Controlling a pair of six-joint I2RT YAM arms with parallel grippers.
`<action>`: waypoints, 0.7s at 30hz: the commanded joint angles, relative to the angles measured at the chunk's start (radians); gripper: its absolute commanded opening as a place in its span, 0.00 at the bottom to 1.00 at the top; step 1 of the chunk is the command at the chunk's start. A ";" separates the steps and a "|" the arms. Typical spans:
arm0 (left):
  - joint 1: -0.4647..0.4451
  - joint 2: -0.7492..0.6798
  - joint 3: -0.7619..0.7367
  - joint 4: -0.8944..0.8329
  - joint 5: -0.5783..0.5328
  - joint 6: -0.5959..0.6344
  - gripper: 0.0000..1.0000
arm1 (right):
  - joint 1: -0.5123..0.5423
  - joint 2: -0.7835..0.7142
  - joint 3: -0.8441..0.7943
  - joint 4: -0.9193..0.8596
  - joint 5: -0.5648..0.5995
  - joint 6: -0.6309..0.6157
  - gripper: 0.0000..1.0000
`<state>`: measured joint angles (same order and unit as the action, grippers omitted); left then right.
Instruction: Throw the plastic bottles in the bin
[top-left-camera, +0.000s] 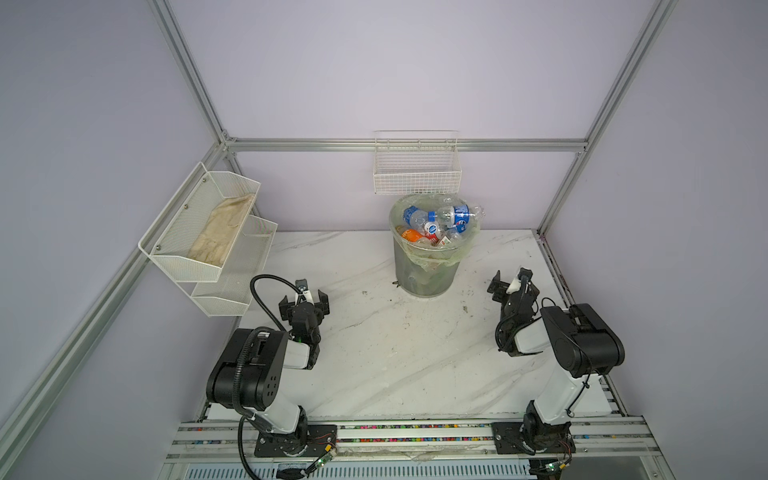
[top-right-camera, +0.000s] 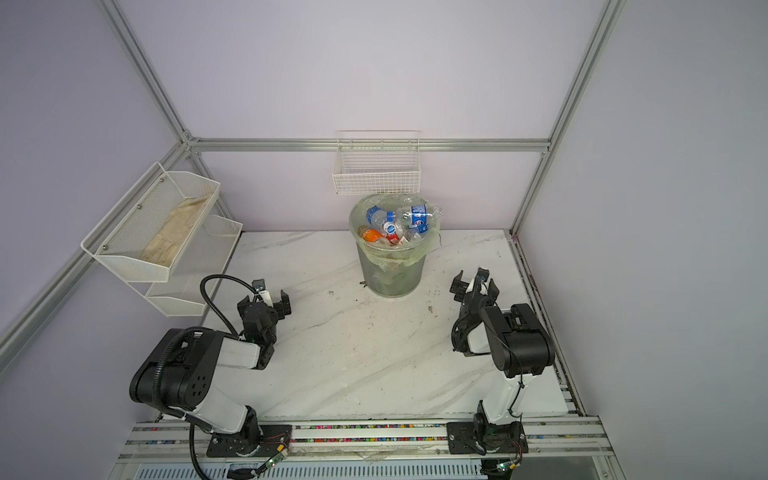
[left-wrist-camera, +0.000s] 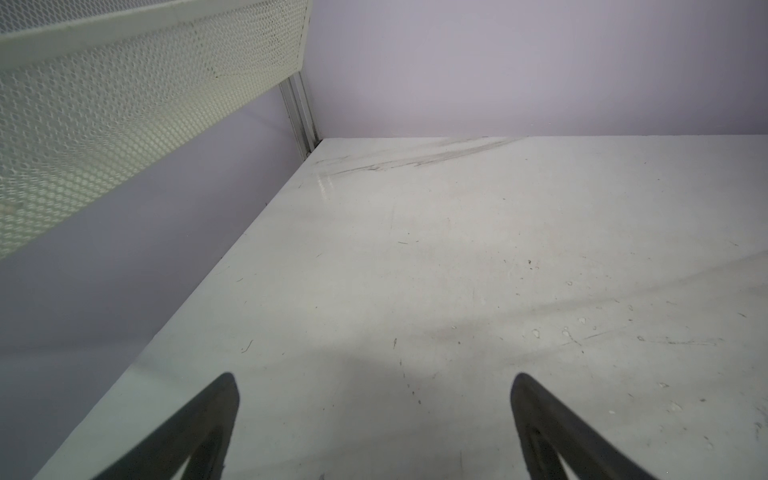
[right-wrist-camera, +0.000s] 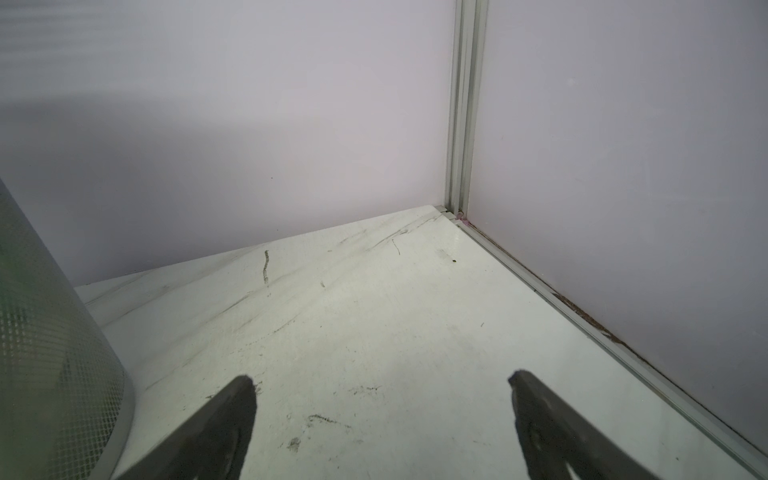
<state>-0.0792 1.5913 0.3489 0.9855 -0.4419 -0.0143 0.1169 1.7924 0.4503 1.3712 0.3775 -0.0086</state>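
Observation:
The bin (top-left-camera: 428, 272) (top-right-camera: 392, 274), grey and translucent with a pale green liner over its rim, stands at the back middle of the table. Several plastic bottles (top-left-camera: 442, 220) (top-right-camera: 399, 224) with blue, red and orange labels are piled inside it up to the rim. No bottle shows on the table. My left gripper (top-left-camera: 303, 302) (top-right-camera: 265, 303) (left-wrist-camera: 374, 378) hovers open and empty over bare table, left of the bin. My right gripper (top-left-camera: 513, 286) (top-right-camera: 476, 286) (right-wrist-camera: 380, 376) is open and empty too, just right of the bin wall (right-wrist-camera: 50, 353).
A white two-tier mesh shelf (top-left-camera: 199, 232) (left-wrist-camera: 124, 104) on the left wall holds a beige cloth (top-left-camera: 224, 232). A white wire basket (top-left-camera: 417, 166) hangs on the back wall right above the bin. The marble tabletop (top-left-camera: 395, 353) ends in a metal rail at the front.

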 joint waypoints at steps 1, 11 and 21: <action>0.007 -0.002 0.005 0.047 -0.004 0.000 1.00 | 0.004 -0.009 -0.007 0.016 0.003 0.004 0.97; 0.006 -0.002 0.005 0.048 -0.003 0.000 1.00 | 0.003 -0.010 -0.008 0.016 0.003 0.004 0.97; 0.050 -0.014 0.023 -0.014 0.075 -0.031 1.00 | 0.004 -0.010 -0.007 0.017 0.004 0.005 0.97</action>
<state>-0.0444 1.5913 0.3492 0.9627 -0.4019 -0.0231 0.1169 1.7924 0.4503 1.3716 0.3779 -0.0086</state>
